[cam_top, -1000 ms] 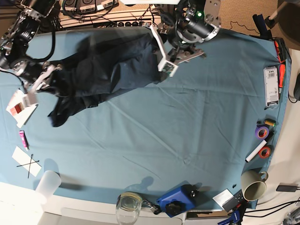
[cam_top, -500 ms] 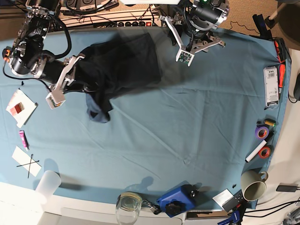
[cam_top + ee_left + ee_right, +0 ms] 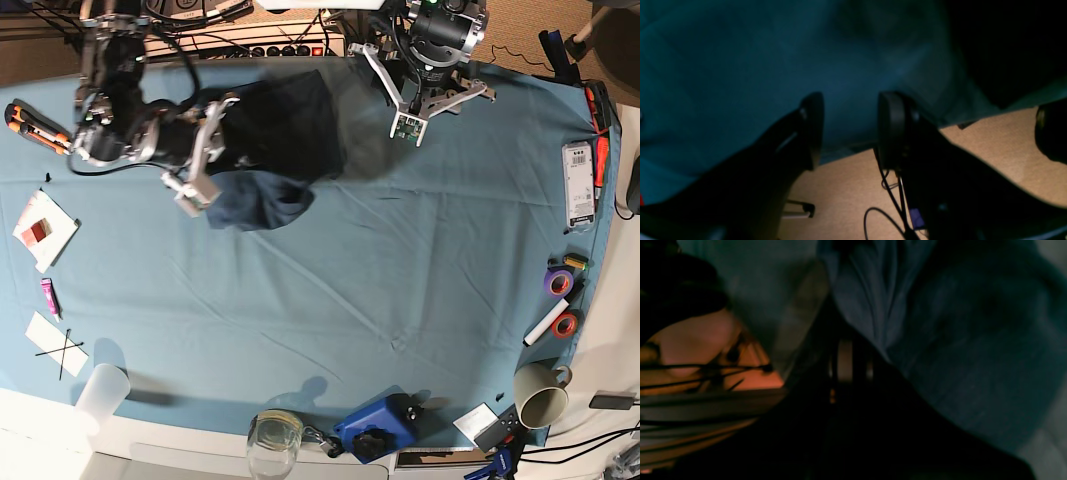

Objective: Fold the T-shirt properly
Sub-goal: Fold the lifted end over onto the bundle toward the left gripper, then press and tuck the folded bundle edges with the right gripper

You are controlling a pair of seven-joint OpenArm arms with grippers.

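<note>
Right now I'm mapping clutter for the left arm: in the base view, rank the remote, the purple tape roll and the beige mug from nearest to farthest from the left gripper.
1. remote, right edge, nearest to the left gripper.
2. purple tape roll, right edge, lower down.
3. beige mug, bottom right corner, farthest.

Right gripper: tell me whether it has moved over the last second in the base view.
Yes. The right gripper, shut on the T-shirt, has swung away from the white card toward the table's middle.
</note>
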